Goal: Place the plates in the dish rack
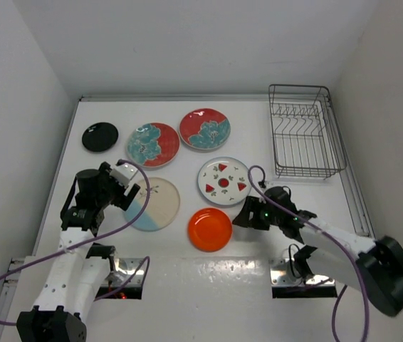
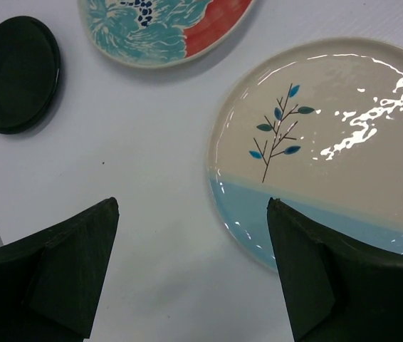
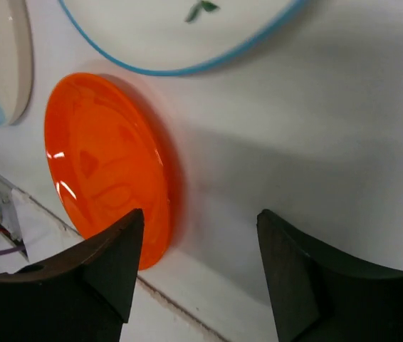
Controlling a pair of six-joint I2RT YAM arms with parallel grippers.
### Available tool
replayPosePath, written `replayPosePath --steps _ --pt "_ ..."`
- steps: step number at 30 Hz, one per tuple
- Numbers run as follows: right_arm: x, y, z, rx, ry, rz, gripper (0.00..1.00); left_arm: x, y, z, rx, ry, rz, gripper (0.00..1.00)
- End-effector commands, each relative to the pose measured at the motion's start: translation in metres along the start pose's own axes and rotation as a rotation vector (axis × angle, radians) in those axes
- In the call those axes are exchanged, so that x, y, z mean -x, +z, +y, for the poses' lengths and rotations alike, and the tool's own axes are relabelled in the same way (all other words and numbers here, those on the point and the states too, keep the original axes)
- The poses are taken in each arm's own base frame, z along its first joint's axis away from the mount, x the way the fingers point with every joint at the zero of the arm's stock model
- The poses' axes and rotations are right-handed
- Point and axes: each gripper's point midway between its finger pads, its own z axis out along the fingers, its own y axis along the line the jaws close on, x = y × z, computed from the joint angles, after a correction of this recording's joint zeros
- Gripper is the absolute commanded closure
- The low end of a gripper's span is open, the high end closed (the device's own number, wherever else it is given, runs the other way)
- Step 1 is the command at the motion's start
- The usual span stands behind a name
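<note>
Plate [image 3: 105, 164] — orange — just beside right jaws.

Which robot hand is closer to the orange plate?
Right. The right gripper is just beside the orange plate; the left gripper is farther off, over the edge of the cream-and-blue plate.

We see two arms, the left arm [image 1: 66, 265] and the right arm [image 1: 338, 246], built of white links with black joints and bases. A purple cable [image 1: 16, 274] loops along each. The left gripper [image 2: 192, 203] has dark, matte, wedge-shaped fingers [image 2: 66, 278]. A small green light [image 1: 266, 211] glows on the right wrist.
</note>
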Motion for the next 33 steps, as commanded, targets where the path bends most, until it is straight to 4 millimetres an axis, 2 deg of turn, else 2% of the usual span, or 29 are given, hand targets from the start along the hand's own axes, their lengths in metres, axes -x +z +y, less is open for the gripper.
replayPosePath --steps 1,5,7,13,14,16,17,19,21,22,23,24,27,29,30,31,32,33 --pt "-0.003 0.014 0.027 0.141 0.018 0.019 0.36 0.011 0.0 -0.001 0.001 0.008 -0.048 0.1" --pt "-0.017 0.024 0.034 0.173 -0.028 0.102 0.45 0.011 0.0 0.0 0.001 0.017 -0.048 0.1" --pt "-0.024 0.024 0.032 0.155 -0.046 0.143 0.45 0.011 0.0 0.0 0.001 0.017 -0.048 0.1" --pt "-0.02 0.02 0.02 0.074 -0.079 0.12 0.45 0.011 0.0 0.0 0.006 0.019 -0.055 0.1" --pt "-0.02 0.018 0.016 0.051 -0.071 0.12 0.43 0.011 0.0 0.0 0.006 0.019 -0.055 0.1" --pt "-0.006 0.015 0.004 -0.031 -0.018 0.045 0.36 0.011 0.0 0.0 0.006 0.019 -0.055 0.1" --pt "-0.008 0.011 -0.012 -0.104 0.031 0.05 0.34 0.011 0.0 0.0 0.006 0.019 -0.055 0.1" --pt "0.013 0.005 -0.03 -0.187 0.196 -0.08 0.31 0.011 0.0 0.0 0.006 0.019 -0.055 0.1" --pt "0.031 0.002 -0.029 -0.175 0.291 -0.189 0.31 0.012 0.0 -0.002 -0.002 0.02 -0.06 0.1" --pt "0.024 0.003 -0.045 -0.22 0.392 -0.221 0.31 0.012 0.0 -0.002 -0.002 0.02 -0.06 0.1" --pt "0.05 0.003 -0.037 -0.166 0.412 -0.335 0.33 0.012 0.0 -0.002 -0.002 0.02 -0.06 0.1" --pt "0.048 0.005 -0.044 -0.177 0.448 -0.36 0.33 0.012 0.0 -0.002 -0.002 0.02 -0.06 0.1" --pt "0.07 0.009 -0.036 -0.141 0.491 -0.438 0.34 0.012 0.0 -0.002 -0.002 0.02 -0.06 0.1" --pt "0.07 0.019 -0.041 -0.202 0.497 -0.406 0.36 0.012 0.0 -0.002 -0.002 0.02 -0.06 0.1" --pt "0.079 0.021 -0.035 -0.205 0.496 -0.408 0.36 0.014 0.001 -0.001 0.003 0.022 -0.068 0.1" --pt "0.075 0.026 -0.042 -0.251 0.505 -0.393 0.36 0.015 -0.001 0.0 0.009 0.025 -0.076 0.1" --pt "0.084 0.03 -0.039 -0.269 0.528 -0.405 0.37 0.016 -0.001 0.0 0.009 0.025 -0.076 0.1" --pt "0.078 0.036 -0.048 -0.313 0.548 -0.391 0.37 0.016 -0.001 0.0 0.009 0.025 -0.076 0.1"
